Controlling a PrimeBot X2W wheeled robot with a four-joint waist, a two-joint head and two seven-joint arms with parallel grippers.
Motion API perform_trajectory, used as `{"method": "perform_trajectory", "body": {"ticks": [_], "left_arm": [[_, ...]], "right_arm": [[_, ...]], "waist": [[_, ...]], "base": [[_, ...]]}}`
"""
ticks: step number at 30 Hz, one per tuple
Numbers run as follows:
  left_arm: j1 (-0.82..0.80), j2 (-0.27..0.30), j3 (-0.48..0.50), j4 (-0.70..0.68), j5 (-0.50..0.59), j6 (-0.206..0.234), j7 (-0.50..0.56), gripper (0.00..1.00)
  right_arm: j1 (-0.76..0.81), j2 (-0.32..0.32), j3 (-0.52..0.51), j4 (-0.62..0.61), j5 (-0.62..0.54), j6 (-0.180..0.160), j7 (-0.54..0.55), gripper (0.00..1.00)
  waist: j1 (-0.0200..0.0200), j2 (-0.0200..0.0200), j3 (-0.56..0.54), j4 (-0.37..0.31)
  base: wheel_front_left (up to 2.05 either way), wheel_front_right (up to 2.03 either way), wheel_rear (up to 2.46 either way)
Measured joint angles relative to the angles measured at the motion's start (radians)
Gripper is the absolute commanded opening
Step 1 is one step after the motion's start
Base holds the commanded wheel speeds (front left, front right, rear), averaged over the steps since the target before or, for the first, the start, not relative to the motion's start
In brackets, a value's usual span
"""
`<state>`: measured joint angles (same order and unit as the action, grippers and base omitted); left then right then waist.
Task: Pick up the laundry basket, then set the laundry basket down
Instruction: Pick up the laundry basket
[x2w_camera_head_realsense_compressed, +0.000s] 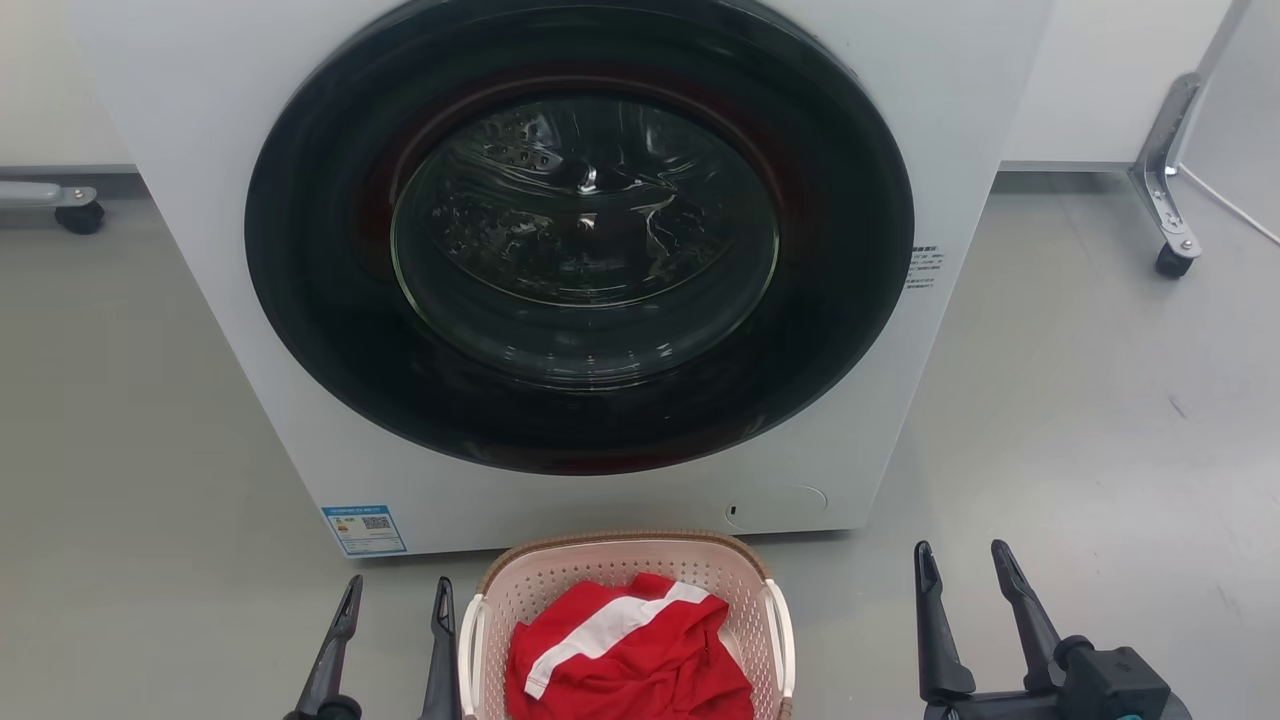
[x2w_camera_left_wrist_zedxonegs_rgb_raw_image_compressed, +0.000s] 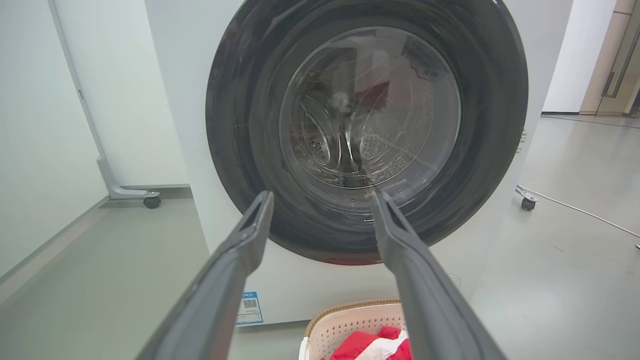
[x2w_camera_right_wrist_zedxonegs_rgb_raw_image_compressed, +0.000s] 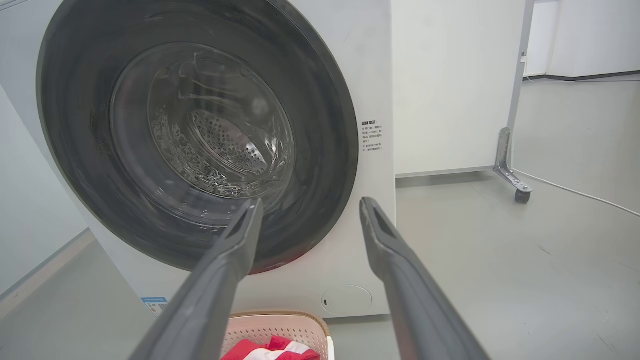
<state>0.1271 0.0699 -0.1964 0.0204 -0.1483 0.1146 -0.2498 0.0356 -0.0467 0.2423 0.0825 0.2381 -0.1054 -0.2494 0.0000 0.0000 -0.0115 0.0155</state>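
The laundry basket (x2w_camera_head_realsense_compressed: 735, 585), pale pink-beige perforated plastic with a brown rim and white side handles, stands on the floor at the bottom centre of the head view, just in front of the washer. A red garment with a white stripe (x2w_camera_head_realsense_compressed: 625, 650) lies inside it. My left gripper (x2w_camera_head_realsense_compressed: 397, 598) is open, right beside the basket's left handle, with nothing between its fingers. My right gripper (x2w_camera_head_realsense_compressed: 962, 562) is open too, a good way off to the basket's right. The basket's far rim shows low in the left wrist view (x2w_camera_left_wrist_zedxonegs_rgb_raw_image_compressed: 350, 312) and the right wrist view (x2w_camera_right_wrist_zedxonegs_rgb_raw_image_compressed: 287, 325).
A white front-loading washer (x2w_camera_head_realsense_compressed: 200, 150) with a shut dark round glass door (x2w_camera_head_realsense_compressed: 580, 230) rises directly behind the basket. Grey floor (x2w_camera_head_realsense_compressed: 1080, 400) spreads to both sides. Wheeled panel feet (x2w_camera_head_realsense_compressed: 1170, 250) stand at the back right and back left (x2w_camera_head_realsense_compressed: 70, 205).
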Motion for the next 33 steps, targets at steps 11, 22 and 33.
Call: {"method": "perform_trajectory", "body": {"ticks": [11, 22, 33], "left_arm": [[0.0, -0.001, 0.001, -0.001, 0.001, 0.0, 0.0, 1.0], [-0.009, -0.005, 0.001, -0.01, 0.002, 0.0, 0.0, 1.0], [-0.17, -0.012, 0.014, 0.068, -0.013, -0.001, 0.0, 1.0]], "right_arm": [[0.0, 0.0, -0.002, -0.004, -0.001, 0.006, 0.0, 1.0], [-0.011, 0.0, -0.011, -0.021, -0.001, 0.017, 0.0, 1.0], [-0.166, 0.0, -0.043, 0.023, -0.001, 0.044, -0.002, 1.0]], "waist": [[0.0, 0.0, 0.006, 0.001], [0.0, 0.0, 0.069, 0.003], [0.0001, 0.0, 0.206, 0.01]], "base": [[0.0, 0.0, 0.0], [0.0, 0.0, 0.0], [0.0, 0.0, 0.0]]}}
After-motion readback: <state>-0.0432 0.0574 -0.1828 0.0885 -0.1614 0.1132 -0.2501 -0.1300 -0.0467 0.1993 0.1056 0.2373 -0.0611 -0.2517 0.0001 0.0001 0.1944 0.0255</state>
